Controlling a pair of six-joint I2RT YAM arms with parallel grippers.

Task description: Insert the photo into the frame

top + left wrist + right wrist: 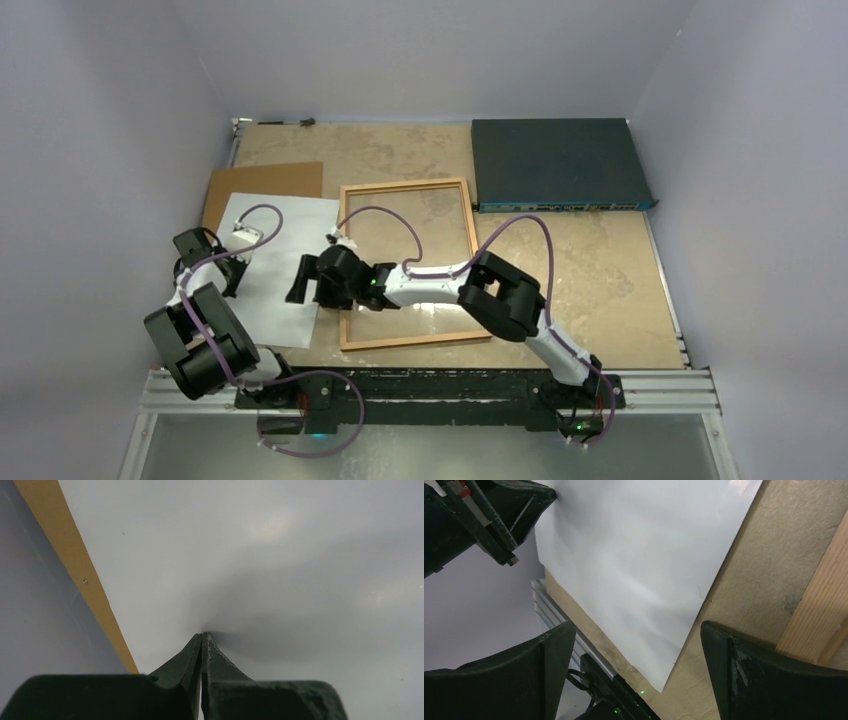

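My left gripper (202, 639) has its jaws together, tips on the photo (275, 275). My right gripper (634, 630) hangs with jaws apart over the photo's right edge. The photo lies white side up, left of the frame (405, 186). This looks like the pickup step, and next I need a pinch on that edge.

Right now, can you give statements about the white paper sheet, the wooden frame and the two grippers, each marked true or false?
1. The photo, a white rectangular paper sheet, lies inside the orange-brown wooden frame. False: it lies left of the frame.
2. The right gripper is open. True.
3. The left gripper is open. False: it is shut, tips against the photo.
4. A plain brown board lies partly under the photo. True.
5. The flat dark blue box rests on the frame. False: it sits beside the frame's far right corner.
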